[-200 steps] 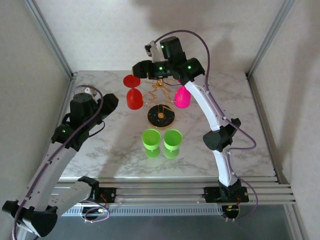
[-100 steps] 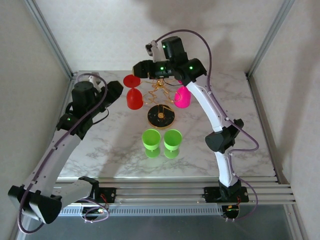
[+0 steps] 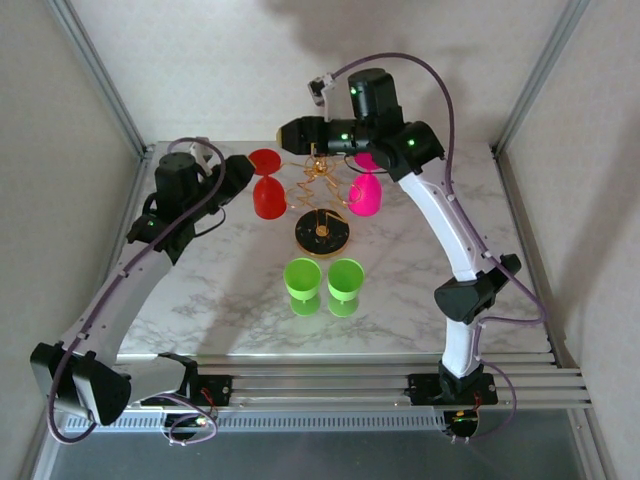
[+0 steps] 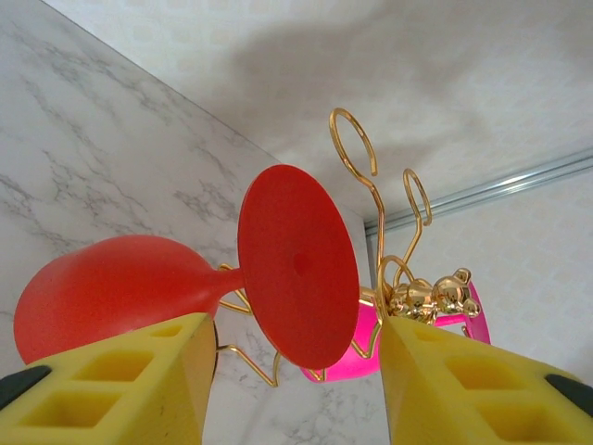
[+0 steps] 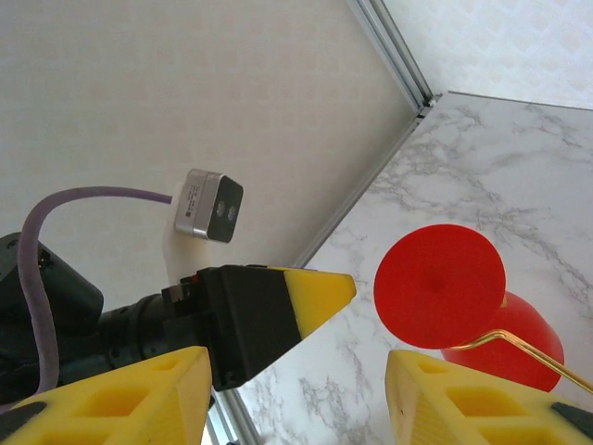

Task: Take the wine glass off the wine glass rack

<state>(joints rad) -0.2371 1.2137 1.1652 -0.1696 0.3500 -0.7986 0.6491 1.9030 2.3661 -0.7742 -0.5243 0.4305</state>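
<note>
The red wine glass (image 3: 267,190) hangs upside down on the left side of the wine glass rack (image 3: 321,232), foot up, bowl down, and it's not off yet. The left gripper (image 3: 238,172) sits just beside it, jaws apart and clamping nothing; in its wrist view the round red foot shows between the yellow pads (image 4: 139,380). Above the rack's top, the right gripper (image 3: 292,133) hovers with its jaws parted and empty. A pink glass (image 3: 364,194) hangs on the rack's right. Two green cups (image 3: 302,277) stand near the base on the marble table (image 3: 450,230).
</note>
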